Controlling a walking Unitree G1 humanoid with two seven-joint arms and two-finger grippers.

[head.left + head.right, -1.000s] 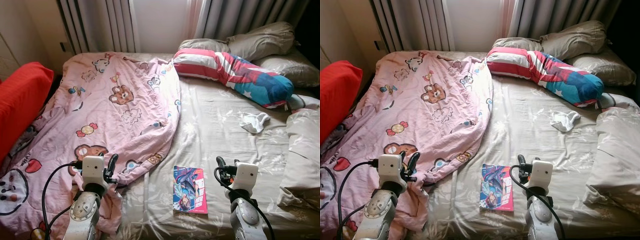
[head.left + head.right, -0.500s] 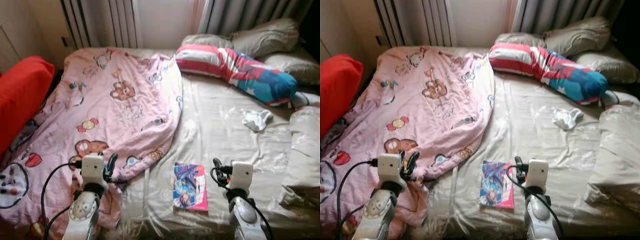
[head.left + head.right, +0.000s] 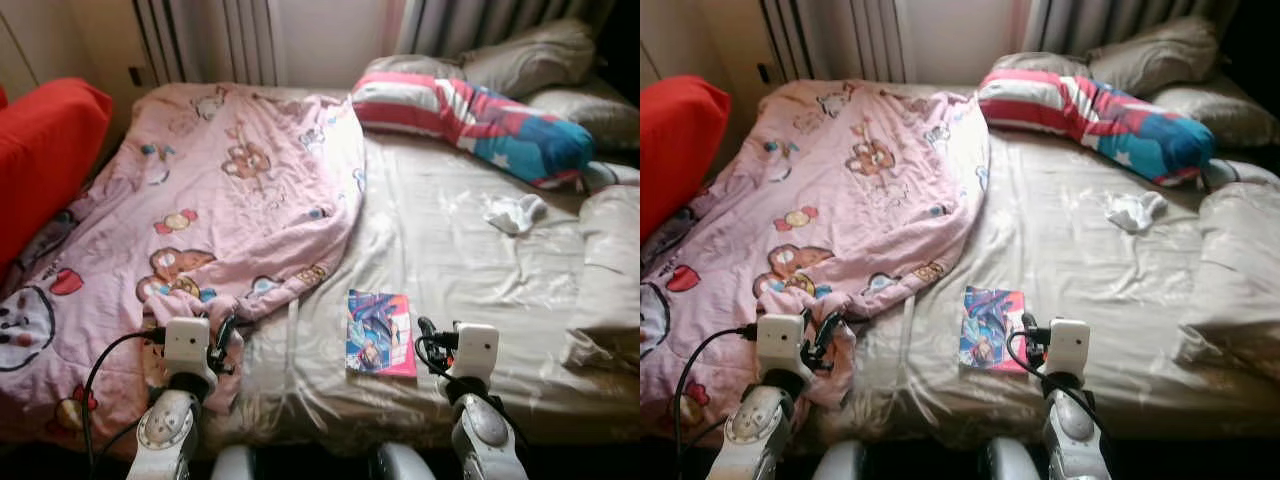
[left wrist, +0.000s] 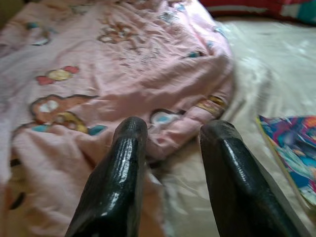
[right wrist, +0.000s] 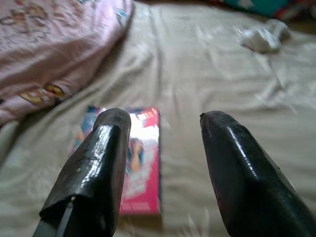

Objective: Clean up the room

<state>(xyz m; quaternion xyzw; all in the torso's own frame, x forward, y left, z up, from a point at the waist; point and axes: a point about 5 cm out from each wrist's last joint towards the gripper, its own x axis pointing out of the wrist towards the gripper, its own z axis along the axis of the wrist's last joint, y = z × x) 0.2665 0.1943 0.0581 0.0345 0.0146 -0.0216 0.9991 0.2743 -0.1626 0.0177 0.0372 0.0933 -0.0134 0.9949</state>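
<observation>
Pink blanket (image 3: 230,200) with cartoon bears and candies, beige floral sheet (image 3: 450,250) beside it. Red, white and blue striped pillow (image 3: 470,125), pink-blue comic book (image 3: 380,332), white sock (image 3: 515,213), red cushion (image 3: 40,160).

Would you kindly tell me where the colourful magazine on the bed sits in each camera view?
Left eye: colourful magazine low centre, left of the right hand.
Right eye: low centre.
Left wrist: at the picture's right edge.
Right wrist: behind the fingers.
Shared landmark: pink cartoon-print blanket.
</observation>
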